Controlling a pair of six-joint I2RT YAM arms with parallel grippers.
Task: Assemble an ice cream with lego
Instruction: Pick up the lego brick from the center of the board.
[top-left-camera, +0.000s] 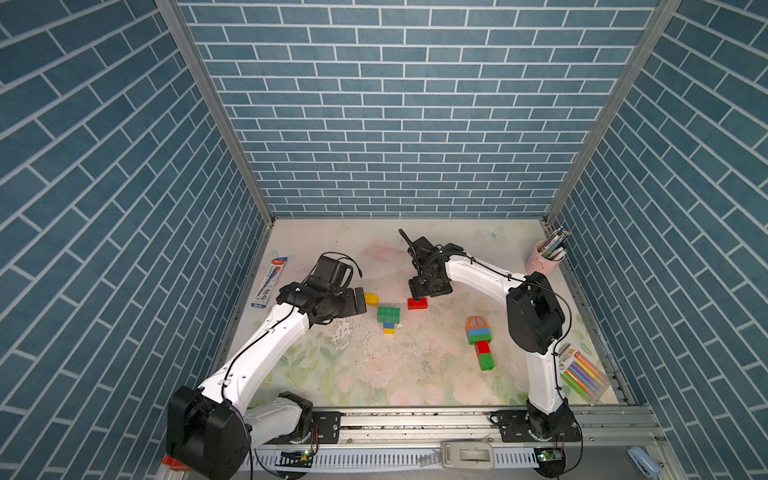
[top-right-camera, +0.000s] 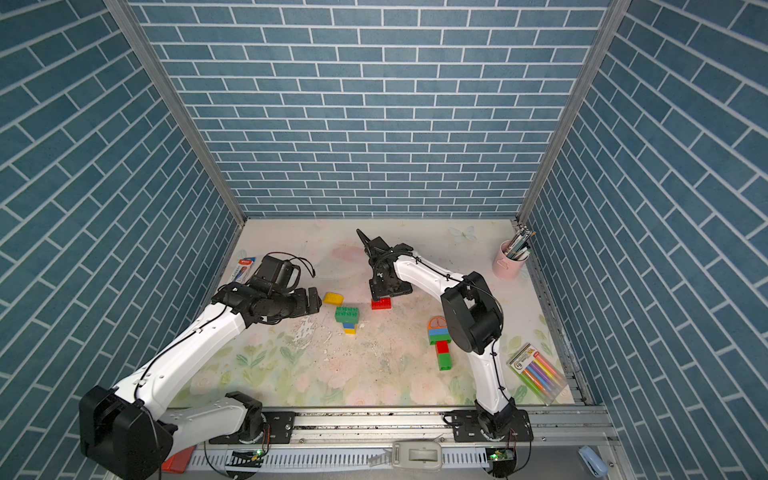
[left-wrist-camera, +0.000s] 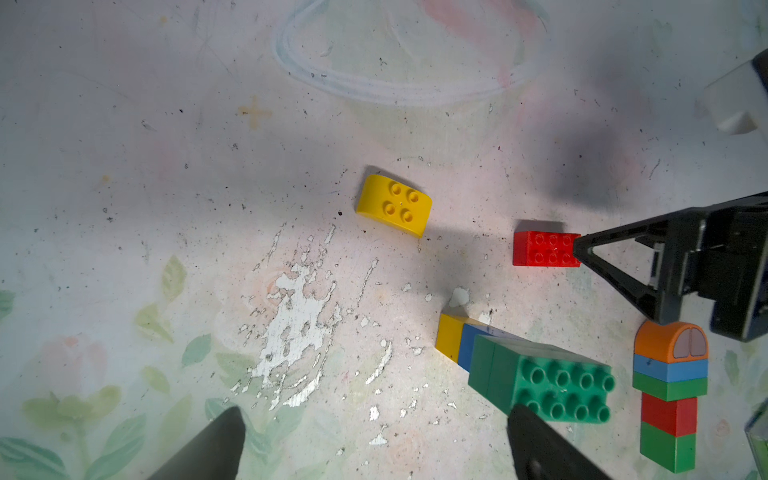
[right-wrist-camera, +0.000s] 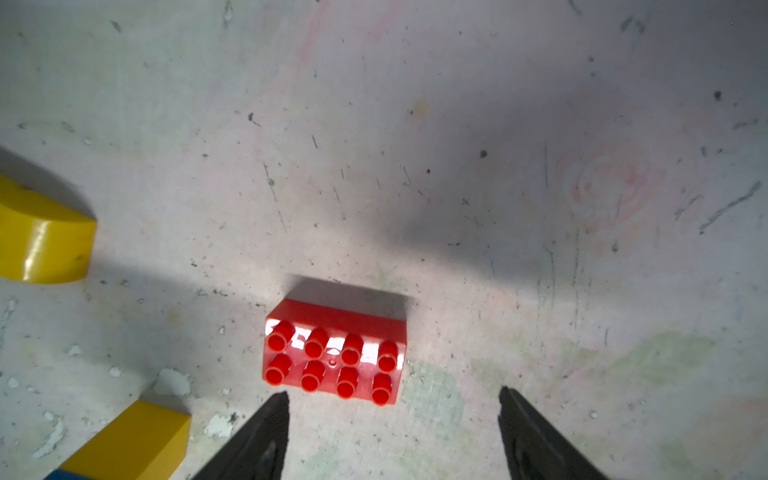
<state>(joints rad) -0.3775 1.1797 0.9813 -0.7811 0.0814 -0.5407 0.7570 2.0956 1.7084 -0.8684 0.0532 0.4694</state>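
Observation:
A red oblong lego brick (top-left-camera: 417, 304) (right-wrist-camera: 334, 357) lies studs up on the flowered mat. My right gripper (right-wrist-camera: 395, 392) (top-left-camera: 424, 294) hangs just over it, open, with nothing between its fingers; the brick sits just ahead of the tips. To its left are a yellow rounded brick (top-left-camera: 371, 298) (left-wrist-camera: 394, 205) and a green brick (top-left-camera: 389, 314) (left-wrist-camera: 540, 378) joined to a blue and a yellow one. My left gripper (left-wrist-camera: 374, 411) (top-left-camera: 359, 301) is open and empty beside the yellow rounded brick. An assembled stack with an orange rounded top (top-left-camera: 480, 340) (left-wrist-camera: 669, 386) lies at the right.
A pink cup of pens (top-left-camera: 544, 259) stands in the back right corner. A pack of coloured markers (top-left-camera: 582, 374) lies at the front right, a pen pack (top-left-camera: 269, 282) at the left wall. Tiled walls close three sides; a rail (top-left-camera: 415, 419) runs along the front.

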